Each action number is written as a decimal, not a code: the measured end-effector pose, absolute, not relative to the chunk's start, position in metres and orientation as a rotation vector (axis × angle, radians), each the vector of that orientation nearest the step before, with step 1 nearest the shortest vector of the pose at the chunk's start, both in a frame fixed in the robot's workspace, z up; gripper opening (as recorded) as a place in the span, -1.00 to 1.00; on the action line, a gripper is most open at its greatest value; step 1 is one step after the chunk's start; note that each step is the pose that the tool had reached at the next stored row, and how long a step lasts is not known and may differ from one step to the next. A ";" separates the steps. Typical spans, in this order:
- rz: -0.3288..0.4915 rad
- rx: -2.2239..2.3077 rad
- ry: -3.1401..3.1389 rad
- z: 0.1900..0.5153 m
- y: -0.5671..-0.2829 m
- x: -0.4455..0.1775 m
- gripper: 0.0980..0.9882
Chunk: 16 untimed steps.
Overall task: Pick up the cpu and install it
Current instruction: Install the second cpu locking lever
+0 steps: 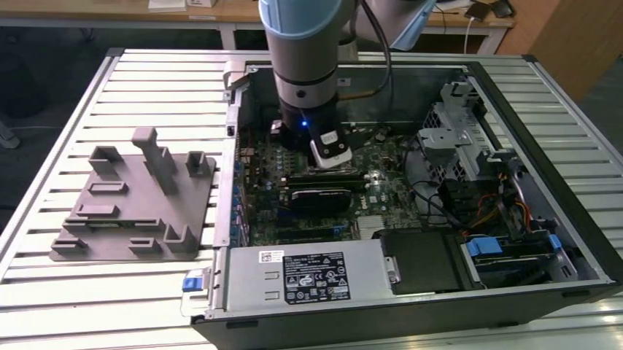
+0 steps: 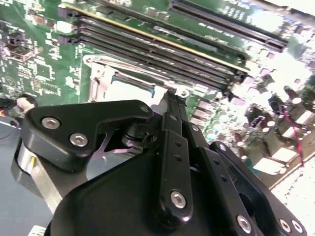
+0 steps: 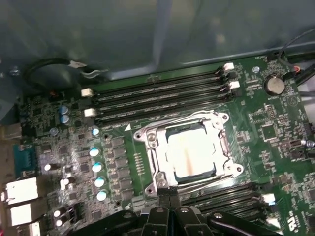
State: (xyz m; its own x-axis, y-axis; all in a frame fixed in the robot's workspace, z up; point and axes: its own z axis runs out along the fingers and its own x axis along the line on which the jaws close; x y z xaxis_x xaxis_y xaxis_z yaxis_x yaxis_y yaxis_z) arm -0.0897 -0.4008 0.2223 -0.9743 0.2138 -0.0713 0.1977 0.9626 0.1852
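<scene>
The cpu (image 3: 191, 153) lay flat in its socket (image 3: 224, 147) on the green board (image 3: 275, 132), its bright silver top facing up inside the metal frame. In the first wrist view the gripper (image 3: 170, 192) hung just short of the chip's near edge, its two fingers (image 3: 164, 196) pressed together with no gap and nothing between them, so it held nothing. By the look of it the chip was already seated and let go; whether the frame was latched down over it I could not tell.

Beyond the fingertips, past the socket, ran long dark memory slots (image 3: 157, 98) with white clips. Off to one side of the fingers stood a row of small silver-topped capacitors (image 3: 97, 167).

In the exterior view the arm (image 1: 303, 65) reached straight down into the open computer case (image 1: 526, 80), with a grey plate with upright posts (image 1: 136, 197) lying well apart on the slatted table (image 1: 58, 117), towards the exterior view's left. Cables and a drive cage crowded the far side of the case, clear of the fingers.
</scene>
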 end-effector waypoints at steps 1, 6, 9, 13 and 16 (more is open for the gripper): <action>0.271 0.317 3.022 0.222 -0.400 -0.088 -0.98; 0.272 0.317 3.022 0.222 -0.395 -0.075 -0.98; 0.271 0.317 3.022 0.222 -0.392 -0.067 -0.98; 0.271 0.317 3.022 0.222 -0.387 -0.057 -0.98; 0.271 0.317 3.022 0.221 -0.383 -0.052 -0.98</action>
State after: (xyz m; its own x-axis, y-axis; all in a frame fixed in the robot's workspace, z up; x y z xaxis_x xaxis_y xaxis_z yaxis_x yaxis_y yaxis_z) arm -0.0518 -0.3828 0.2206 -0.9743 0.2137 -0.0711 0.1977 0.9626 0.1851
